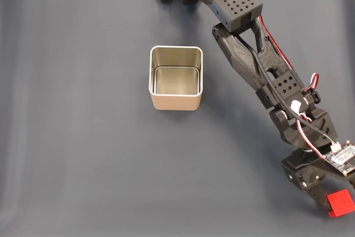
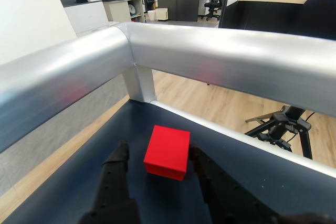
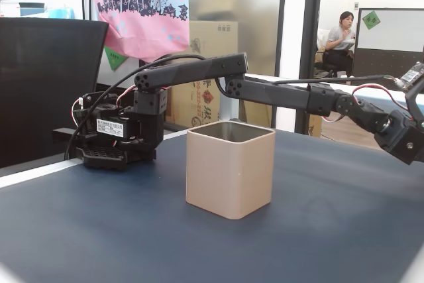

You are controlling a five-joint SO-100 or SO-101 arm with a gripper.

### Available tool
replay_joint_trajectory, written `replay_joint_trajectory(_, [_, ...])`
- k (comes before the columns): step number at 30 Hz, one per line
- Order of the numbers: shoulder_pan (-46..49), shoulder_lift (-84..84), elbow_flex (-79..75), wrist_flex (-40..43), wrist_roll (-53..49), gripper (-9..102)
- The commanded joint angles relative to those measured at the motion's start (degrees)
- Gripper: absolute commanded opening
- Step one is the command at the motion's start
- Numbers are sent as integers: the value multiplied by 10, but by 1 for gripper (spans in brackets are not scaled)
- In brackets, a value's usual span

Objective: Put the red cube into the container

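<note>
In a fixed view from above, the black arm (image 1: 252, 65) reaches from the top edge down to the lower right corner of the dark blue table (image 1: 72, 137). The gripper (image 1: 327, 206) is at that corner, and the red cube (image 1: 340, 202) lies there on the table, touching the tip of the dark finger at its left side. The container (image 1: 176, 77) stands upright near the middle of the table, well apart from the cube, with its shiny inside open to the camera.

In the wrist view, the red cube (image 2: 167, 152) rests flat on the dark surface between the two black fingers (image 2: 116, 174) (one at each side of it). The jaws stand apart: the right finger seems to touch the cube's right side, while at the left a narrow strip of table shows between finger and cube. The gripper (image 2: 158, 156) is low over the table, and behind the cube runs a silver metal rail (image 2: 220, 56) at the table's edge.

In a fixed view from the side, the container (image 3: 230, 168) stands in front of the arm (image 3: 265, 87), which stretches to the right past it. The arm's base (image 3: 119, 134) sits at the left on the table (image 3: 132, 236). Far behind, a person (image 3: 341, 38) sits at a desk.
</note>
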Motion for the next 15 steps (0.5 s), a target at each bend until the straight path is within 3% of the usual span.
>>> replay_joint_trajectory(1, [5,15,-17,-16,1,19])
replay_joint_trajectory(15, [7,24,-17,0,0,11])
